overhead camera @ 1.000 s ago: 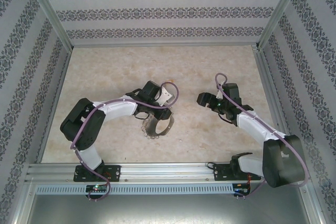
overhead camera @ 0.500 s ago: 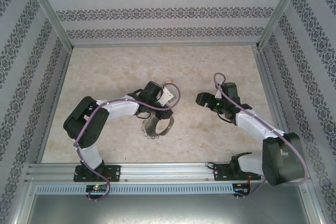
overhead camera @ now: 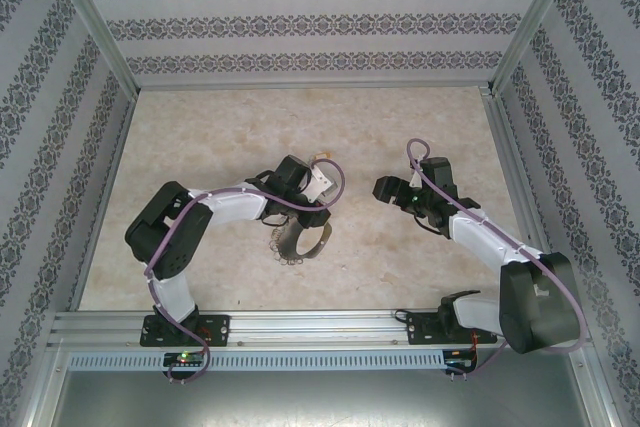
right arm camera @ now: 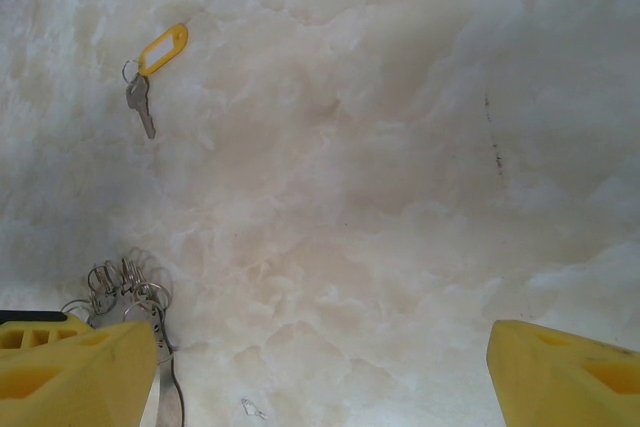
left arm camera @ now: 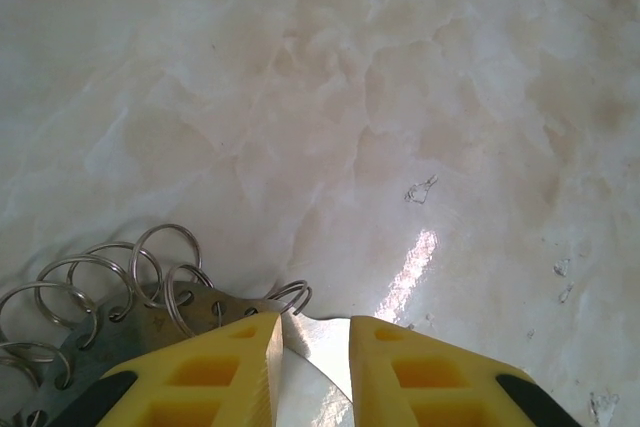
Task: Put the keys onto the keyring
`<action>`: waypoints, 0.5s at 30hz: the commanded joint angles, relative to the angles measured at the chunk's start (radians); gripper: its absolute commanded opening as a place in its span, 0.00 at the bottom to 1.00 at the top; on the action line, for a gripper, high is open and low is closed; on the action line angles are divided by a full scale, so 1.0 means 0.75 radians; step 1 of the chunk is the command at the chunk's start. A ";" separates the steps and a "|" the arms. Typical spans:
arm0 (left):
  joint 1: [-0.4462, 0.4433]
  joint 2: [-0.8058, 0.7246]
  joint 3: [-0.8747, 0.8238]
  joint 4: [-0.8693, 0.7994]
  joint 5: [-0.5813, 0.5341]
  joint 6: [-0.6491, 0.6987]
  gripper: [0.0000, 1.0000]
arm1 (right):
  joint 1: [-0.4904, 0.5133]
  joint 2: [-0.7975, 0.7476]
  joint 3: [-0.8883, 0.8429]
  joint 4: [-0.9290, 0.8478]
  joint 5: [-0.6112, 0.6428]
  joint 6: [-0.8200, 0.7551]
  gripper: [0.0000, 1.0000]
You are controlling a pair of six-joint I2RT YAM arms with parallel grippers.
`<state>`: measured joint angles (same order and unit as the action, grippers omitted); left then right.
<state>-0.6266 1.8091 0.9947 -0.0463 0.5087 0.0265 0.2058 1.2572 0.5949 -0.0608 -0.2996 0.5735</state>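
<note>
Where the marbled table (overhead camera: 200,147) nears its front edge, just left of centre, the keyring (overhead camera: 297,240) is seen lying flat. Its thin metal band is beneath the left fingers (left arm camera: 215,367), which are drawn narrow above it, and small wire loops (left arm camera: 100,287) are fanned out beside them. The right fingers (right arm camera: 70,367) are spread wide, with nothing held. The key (right arm camera: 141,105), joined to a yellow tag (right arm camera: 164,48), is laid flat on the table, well apart from the keyring.

No lettering, numbers or brand marks I can read anywhere; the yellow key tag (right arm camera: 163,49), upper left, is too small to tell.
</note>
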 commanded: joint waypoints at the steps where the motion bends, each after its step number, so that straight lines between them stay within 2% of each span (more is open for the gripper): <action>1: -0.005 0.025 -0.013 0.048 0.039 0.006 0.24 | 0.012 0.019 0.023 -0.015 0.033 -0.004 0.86; 15: -0.005 0.061 -0.018 0.057 0.039 0.008 0.24 | 0.014 0.035 0.027 -0.016 0.040 -0.008 0.86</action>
<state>-0.6266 1.8317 0.9916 -0.0299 0.5190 0.0261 0.2058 1.2728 0.5949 -0.0643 -0.2924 0.5735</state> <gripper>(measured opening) 0.236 0.859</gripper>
